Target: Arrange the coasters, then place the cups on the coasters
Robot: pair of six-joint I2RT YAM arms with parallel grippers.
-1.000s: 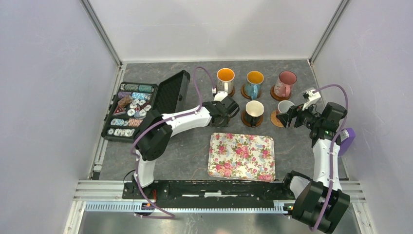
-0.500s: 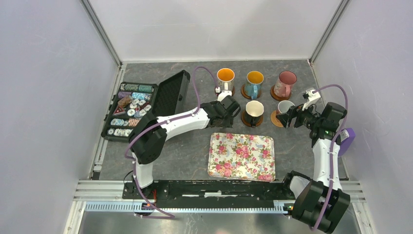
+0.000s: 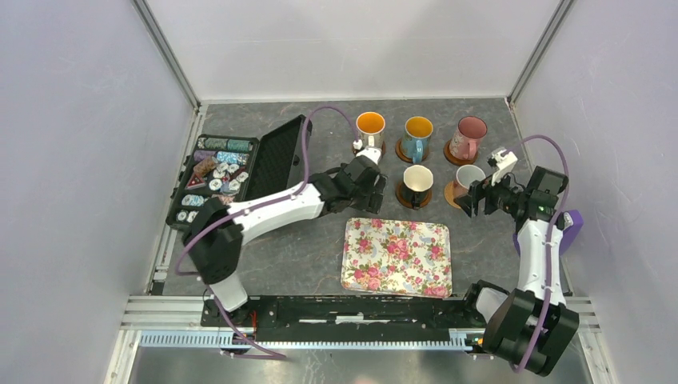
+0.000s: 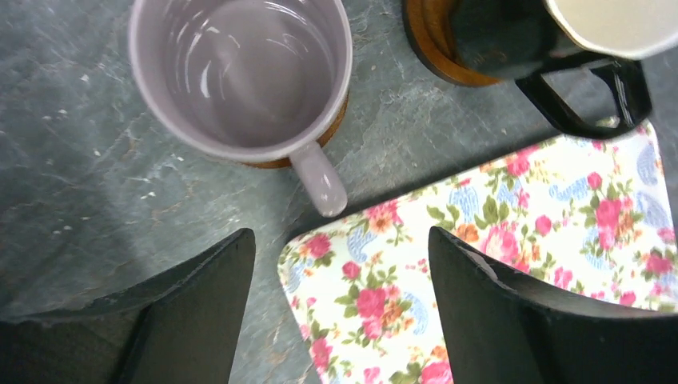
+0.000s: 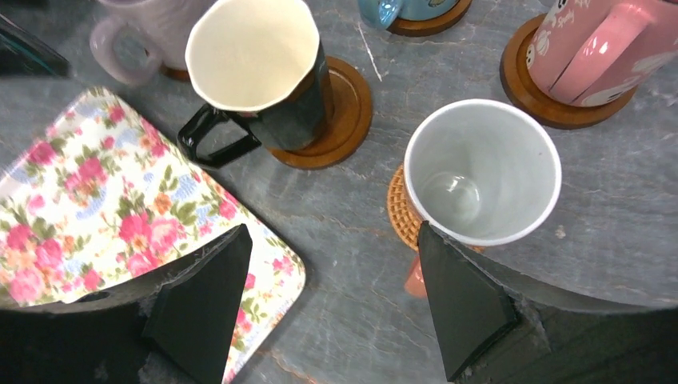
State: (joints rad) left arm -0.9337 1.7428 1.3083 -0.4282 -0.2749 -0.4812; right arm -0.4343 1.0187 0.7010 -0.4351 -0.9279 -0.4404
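Overhead view of a dark grey worktop (image 3: 320, 248) where six cups are standing in two rows of three, each one sitting on its own coaster.

In the back row, a patterned cup (image 3: 370, 128) with an orange lining, a blue cup (image 3: 417, 136) and a pink cup (image 3: 469, 138) are resting on brown coasters. In the front row, a black cup (image 3: 416, 184) with a cream lining is sitting on a brown coaster (image 5: 344, 112), and a white cup (image 5: 480, 172) is sitting on the tan cork coaster (image 5: 397, 212). A lilac cup (image 4: 240, 76) is completing the row. It is mostly hidden from above by the left arm, but the left wrist view is showing it upright, with a brown coaster edge peeking out beneath it.

Judging from this layout, both the arranging and the placing are looking complete, with no cup standing on the bare worktop.

The left pincer (image 4: 340, 236) is hanging spread wide and gripping nothing. The lilac cup is lying just beyond its fingertips, apart from them, with its handle pointing back toward the gap and toward a corner of the floral tray (image 3: 397, 256).

The right pincer (image 5: 332, 230) is also spread and empty. The white cup is standing just ahead of one fingertip — near it, not between the fingers.

An open case of poker chips (image 3: 216, 180) is lying at the far left, well apart from the cups.
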